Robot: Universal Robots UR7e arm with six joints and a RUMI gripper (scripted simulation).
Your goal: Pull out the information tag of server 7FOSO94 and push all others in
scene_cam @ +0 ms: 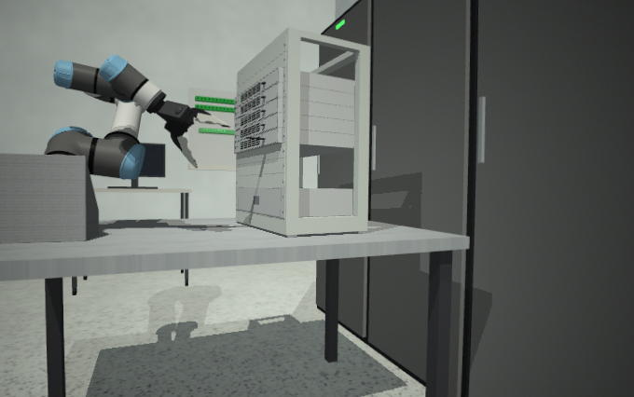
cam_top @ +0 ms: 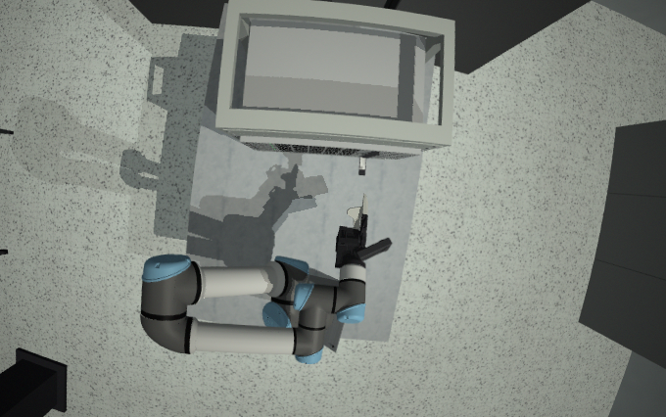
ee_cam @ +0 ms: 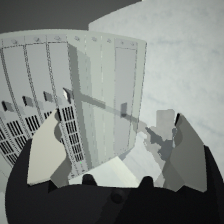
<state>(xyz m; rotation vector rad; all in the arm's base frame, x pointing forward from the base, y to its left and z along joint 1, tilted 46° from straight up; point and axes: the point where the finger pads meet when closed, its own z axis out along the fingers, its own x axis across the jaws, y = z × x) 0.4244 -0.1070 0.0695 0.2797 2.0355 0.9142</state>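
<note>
The rack (cam_top: 334, 119) (scene_cam: 293, 140) (ee_cam: 142, 65) stands upright on the table. Several servers with black grilles fill its upper front. One information tag (cam_top: 361, 165) sticks out from the front; it appears to be the lowest grilled server's tag (ee_cam: 66, 94). The servers above show small dark tag ends (ee_cam: 47, 96) (scene_cam: 263, 110); I cannot tell whether these are fully in. No service tag text is readable. My gripper (cam_top: 356, 204) (scene_cam: 213, 146) (ee_cam: 118, 111) is open and empty, in front of the rack, with its fingers apart from the rack and the protruding tag.
The table (scene_cam: 374, 241) carries the rack and, to the left in the exterior view, a grey block (scene_cam: 42, 198) beside the arm. Dark cabinets (scene_cam: 420, 116) stand behind the rack. A plain panel (ee_cam: 125, 90) (scene_cam: 268, 201) sits low in the rack front.
</note>
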